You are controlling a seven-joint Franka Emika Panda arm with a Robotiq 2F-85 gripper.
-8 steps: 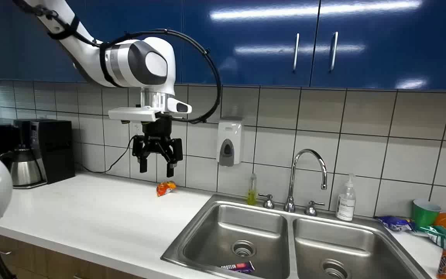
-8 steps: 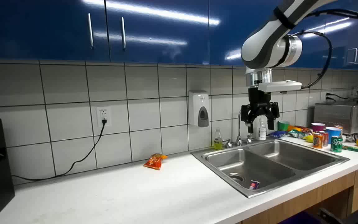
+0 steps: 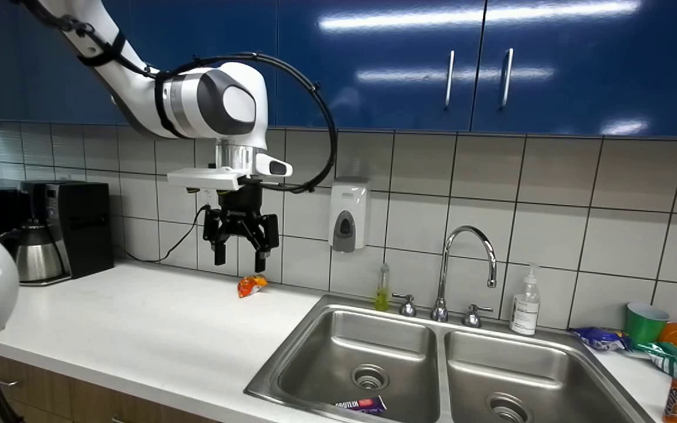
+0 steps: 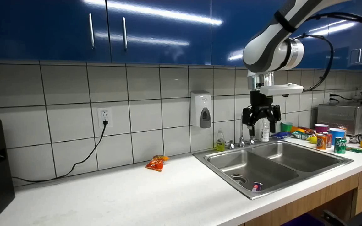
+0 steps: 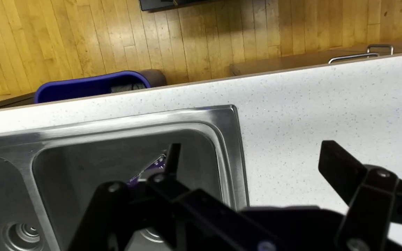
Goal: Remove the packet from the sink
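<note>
The packet is a small purple wrapper with a reddish end. It lies on the basin floor near the sink's front wall (image 3: 368, 404) (image 4: 257, 186). In the wrist view the packet (image 5: 152, 169) is partly hidden behind a gripper finger. The steel double-basin sink (image 3: 441, 367) (image 4: 222, 175) is set into the white counter; its rim (image 5: 235, 146) shows in the wrist view. My gripper (image 3: 240, 259) (image 4: 262, 129) is high above the counter, well apart from the packet. In the wrist view my gripper (image 5: 251, 153) has its fingers wide apart with nothing between them.
A curved chrome faucet (image 3: 445, 264) stands behind the basins. A pump bottle (image 3: 525, 308) and a green soap bottle (image 4: 220, 141) stand by it. An orange bag (image 4: 156, 163) lies near the tiled wall. Cans and cups (image 4: 321, 142) stand beyond the sink. Blue cabinets (image 3: 374, 70) hang above.
The arm and gripper have moved down slightly. The gripper stays open. The packet has not moved.
</note>
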